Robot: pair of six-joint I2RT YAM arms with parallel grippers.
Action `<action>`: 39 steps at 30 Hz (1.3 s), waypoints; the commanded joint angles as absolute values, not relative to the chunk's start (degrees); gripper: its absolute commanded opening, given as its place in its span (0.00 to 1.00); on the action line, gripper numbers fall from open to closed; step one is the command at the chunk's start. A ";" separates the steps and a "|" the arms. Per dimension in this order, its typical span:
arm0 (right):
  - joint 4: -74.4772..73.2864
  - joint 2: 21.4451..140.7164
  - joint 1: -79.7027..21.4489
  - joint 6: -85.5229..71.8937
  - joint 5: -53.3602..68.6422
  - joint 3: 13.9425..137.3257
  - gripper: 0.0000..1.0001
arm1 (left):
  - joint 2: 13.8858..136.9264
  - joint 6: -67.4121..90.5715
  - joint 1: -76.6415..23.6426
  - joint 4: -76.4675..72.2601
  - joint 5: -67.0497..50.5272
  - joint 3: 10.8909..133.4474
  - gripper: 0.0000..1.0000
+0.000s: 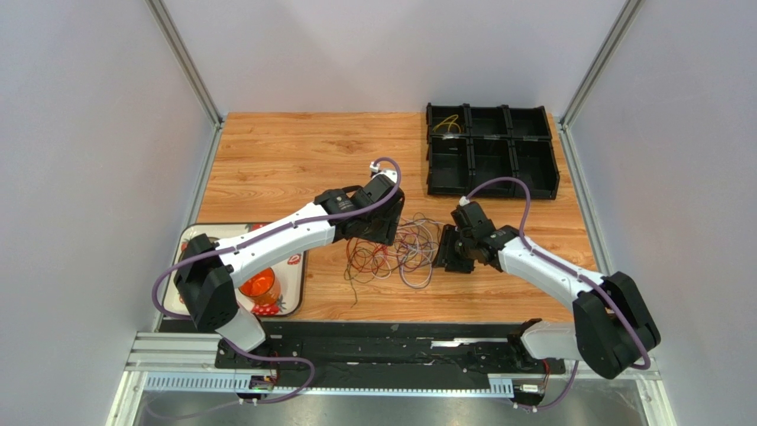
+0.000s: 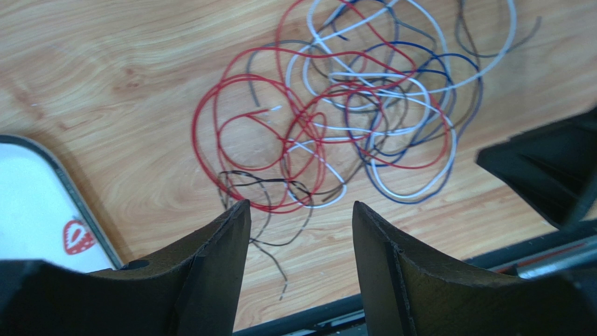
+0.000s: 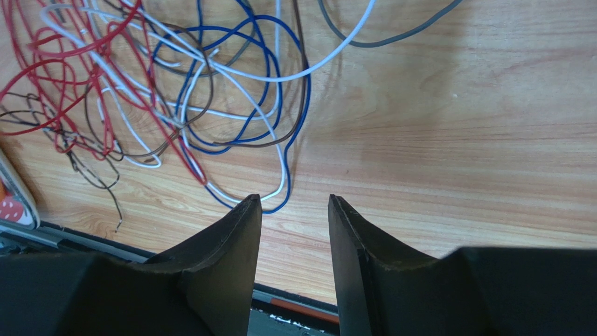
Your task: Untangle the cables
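Thin red, white, blue and dark-brown wire cables [image 2: 336, 119] in one loose overlapping tangle, flat on the wooden table [image 2: 105, 63]. Left gripper [image 2: 300, 210] and right gripper [image 3: 294, 203]: jaws parted, both empty.

**Cables under the left gripper, open wood beyond**

The left gripper [image 2: 300, 217] hangs over the cables [image 1: 404, 253] and the right gripper [image 3: 294, 204] just right of them, both with jaws parted and bare. Beyond the cables, clear wood runs up to the black bin tray [image 1: 491, 185]. Well left of the cables sits the white tray [image 1: 296, 284], and on the near side is the mounting rail [image 1: 400, 342].
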State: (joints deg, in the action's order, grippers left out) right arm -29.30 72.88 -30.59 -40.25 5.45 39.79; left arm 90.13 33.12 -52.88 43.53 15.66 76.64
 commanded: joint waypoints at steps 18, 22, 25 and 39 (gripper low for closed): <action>-21.45 82.53 -30.94 -42.28 2.11 42.10 0.36 | 93.08 33.31 -55.02 33.05 7.21 74.62 0.61; -21.27 81.91 -30.85 -42.01 1.58 42.01 0.36 | 93.34 33.49 -55.02 32.70 6.95 74.09 0.60; -21.18 81.48 -30.94 -41.75 2.63 42.63 0.36 | 93.43 33.49 -55.02 32.34 6.77 73.92 0.60; -20.22 79.53 -30.85 -43.33 1.93 41.83 0.32 | 93.16 33.31 -55.02 32.34 6.77 73.56 0.59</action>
State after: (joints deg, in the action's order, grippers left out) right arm -22.37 77.28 -30.63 -42.30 2.46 40.66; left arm 94.56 33.15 -55.00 33.67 7.51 73.76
